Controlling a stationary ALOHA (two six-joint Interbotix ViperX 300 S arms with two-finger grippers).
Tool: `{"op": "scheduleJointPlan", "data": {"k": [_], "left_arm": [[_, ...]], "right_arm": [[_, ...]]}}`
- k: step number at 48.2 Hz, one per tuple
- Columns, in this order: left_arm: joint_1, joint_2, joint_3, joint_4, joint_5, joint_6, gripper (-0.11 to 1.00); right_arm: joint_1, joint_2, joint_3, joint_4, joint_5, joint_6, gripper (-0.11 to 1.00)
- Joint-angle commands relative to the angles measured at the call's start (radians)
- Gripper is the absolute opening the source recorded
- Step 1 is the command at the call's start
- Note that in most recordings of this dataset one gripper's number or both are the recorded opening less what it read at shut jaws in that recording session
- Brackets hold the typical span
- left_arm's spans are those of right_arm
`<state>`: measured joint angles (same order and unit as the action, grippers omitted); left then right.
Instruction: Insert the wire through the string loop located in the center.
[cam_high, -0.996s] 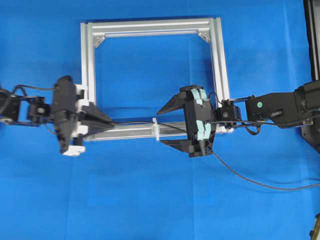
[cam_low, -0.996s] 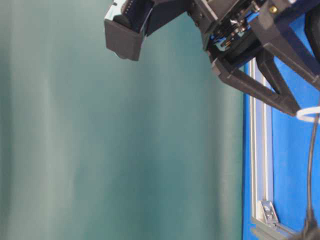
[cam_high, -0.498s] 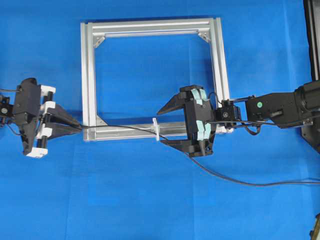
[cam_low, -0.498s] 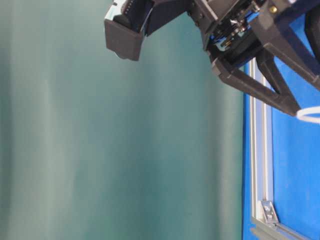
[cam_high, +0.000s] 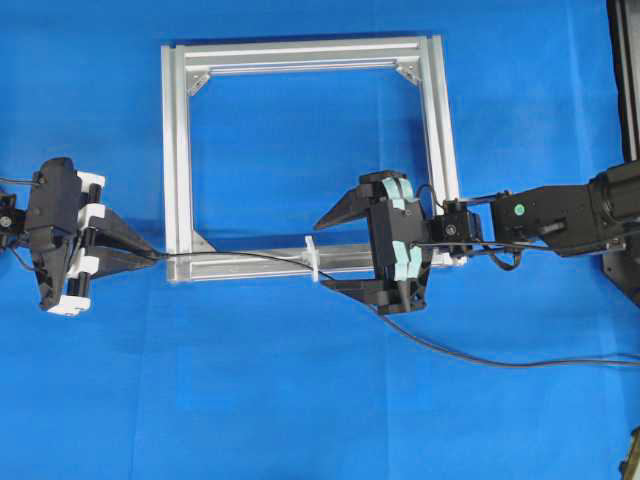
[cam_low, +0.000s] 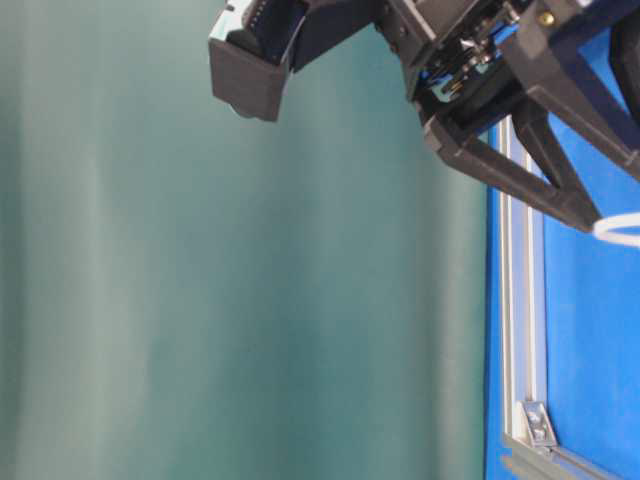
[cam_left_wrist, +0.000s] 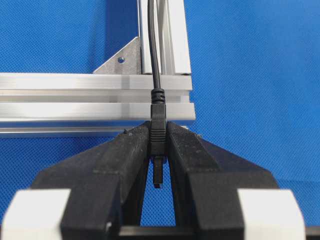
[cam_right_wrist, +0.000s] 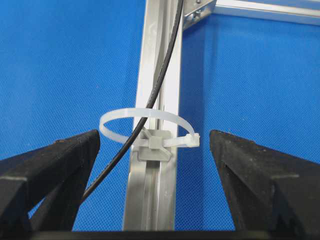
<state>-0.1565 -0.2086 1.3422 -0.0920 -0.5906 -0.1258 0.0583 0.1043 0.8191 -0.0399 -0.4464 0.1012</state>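
Left gripper (cam_high: 140, 255) at the far left of the overhead view, pointing right, fingers (cam_left_wrist: 125, 155) closed together and pinching. Arm reaching in level from the left edge. Right gripper (cam_high: 335, 250) near centre, pointing left, fingers (cam_right_wrist: 55, 165) spread wide, arm stretched in horizontally from the right edge.
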Motion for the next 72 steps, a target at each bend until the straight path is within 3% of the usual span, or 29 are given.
{"op": "scheduleJointPlan", "data": {"k": [1,8,18,23,42,57,72], "left_arm": [[0.011,-0.012,-0.005,0.003,-0.005,-0.002,0.08],[0.018,-0.012,-0.006,0.002,-0.002,-0.002,0.12],[0.02,-0.008,-0.011,0.0,0.008,-0.017,0.72],[0.021,-0.008,-0.012,0.0,0.02,-0.017,0.9],[0.021,-0.018,-0.028,0.002,0.025,-0.017,0.88],[0.035,-0.092,-0.092,0.003,0.167,-0.008,0.88],[0.071,-0.189,-0.091,0.005,0.216,-0.008,0.88]], "right_arm": [[-0.002,-0.014,-0.015,0.002,-0.005,0.002,0.97],[-0.002,-0.014,-0.017,0.002,-0.005,0.002,0.97],[-0.002,-0.014,-0.015,0.002,-0.005,0.002,0.97],[-0.002,-0.014,-0.015,0.002,-0.005,0.002,0.97],[-0.002,-0.023,-0.018,0.002,0.006,0.002,0.97],[-0.002,-0.135,-0.014,0.0,0.1,0.0,0.97],[-0.002,-0.213,-0.008,-0.005,0.167,-0.002,0.97]]}}
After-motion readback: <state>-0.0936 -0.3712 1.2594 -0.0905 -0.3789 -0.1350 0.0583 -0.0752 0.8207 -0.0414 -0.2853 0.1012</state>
